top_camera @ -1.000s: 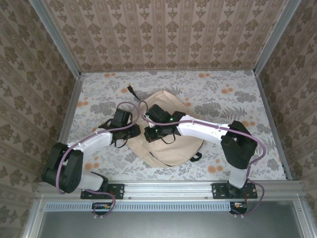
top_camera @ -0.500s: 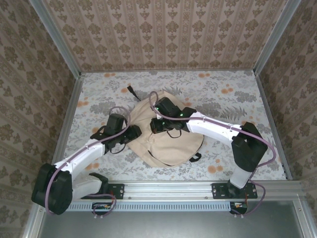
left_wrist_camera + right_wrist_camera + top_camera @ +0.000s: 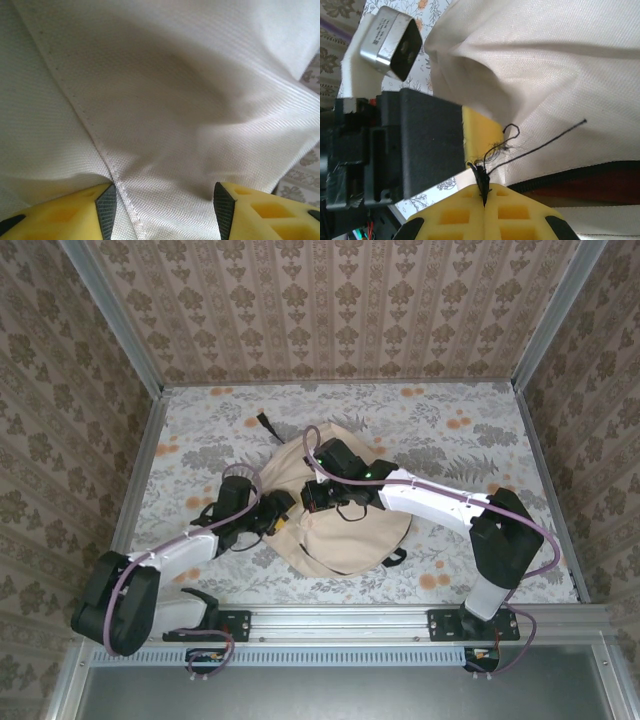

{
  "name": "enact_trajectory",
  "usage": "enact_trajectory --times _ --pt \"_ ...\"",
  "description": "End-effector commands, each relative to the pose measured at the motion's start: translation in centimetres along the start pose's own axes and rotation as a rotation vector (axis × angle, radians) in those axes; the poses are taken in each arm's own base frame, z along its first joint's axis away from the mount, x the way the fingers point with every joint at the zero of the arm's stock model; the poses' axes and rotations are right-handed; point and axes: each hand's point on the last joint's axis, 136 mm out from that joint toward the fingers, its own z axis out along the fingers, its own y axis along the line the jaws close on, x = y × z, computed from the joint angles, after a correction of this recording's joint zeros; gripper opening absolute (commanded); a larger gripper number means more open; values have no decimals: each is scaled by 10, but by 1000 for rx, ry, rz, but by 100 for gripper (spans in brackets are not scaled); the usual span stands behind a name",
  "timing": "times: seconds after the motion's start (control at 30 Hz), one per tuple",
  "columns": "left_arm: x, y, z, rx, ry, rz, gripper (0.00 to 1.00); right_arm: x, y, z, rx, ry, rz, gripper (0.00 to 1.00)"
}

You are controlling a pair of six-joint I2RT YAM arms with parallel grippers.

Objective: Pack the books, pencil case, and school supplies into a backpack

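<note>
The beige backpack (image 3: 350, 530) lies flat in the middle of the table, its small black top loop (image 3: 265, 422) pointing to the far left. My left gripper (image 3: 281, 517) sits at the bag's left edge and is open, with a stitched fold of beige fabric (image 3: 165, 125) between its dark pads (image 3: 106, 200). My right gripper (image 3: 484, 192) is shut on the black zipper pull (image 3: 482, 177), from which loose black threads stick out, at the end of the dark zipper line (image 3: 580, 175). The books are out of view.
The table has a floral cloth (image 3: 470, 440) and patterned walls on three sides. A black strap end (image 3: 397, 557) pokes out at the bag's near right. In the right wrist view the left gripper's black body (image 3: 415, 145) is close beside my right fingers.
The left arm has swung in and its gripper has reached the backpack's left edge. The right gripper shifted up and right a second ago, and is still moving slowly.
</note>
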Motion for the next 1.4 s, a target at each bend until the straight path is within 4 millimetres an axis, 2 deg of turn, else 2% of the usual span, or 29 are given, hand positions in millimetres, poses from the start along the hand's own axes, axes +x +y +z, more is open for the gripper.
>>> enact_trajectory --times 0.0,0.1,0.37,0.57,0.9,1.0,1.13,1.27,1.37 --pt "2 -7 4 49 19 -69 52 -15 26 -14 -113 -52 -8 0" --pt "-3 -9 5 49 2 -67 40 -9 29 -12 -141 -31 -4 0" --pt "-9 -18 15 65 8 -38 23 10 26 -6 -148 30 7 0" --pt "-20 -13 12 50 -17 -37 1 5 14 -11 -59 13 -14 0" --pt "-8 26 -3 -96 -13 14 0 -48 -40 -44 357 -158 -114 0" --pt "-7 35 -8 -130 -16 23 0 -55 -59 -49 449 -172 -97 0" --pt "-10 38 -13 -141 -27 31 0 -61 -78 -55 519 -193 -52 0" --pt "-13 34 -15 -135 -30 51 0 -54 -74 -45 467 -158 -52 0" --pt "-14 36 -16 -144 -31 55 0 -53 -84 -48 521 -158 -50 0"
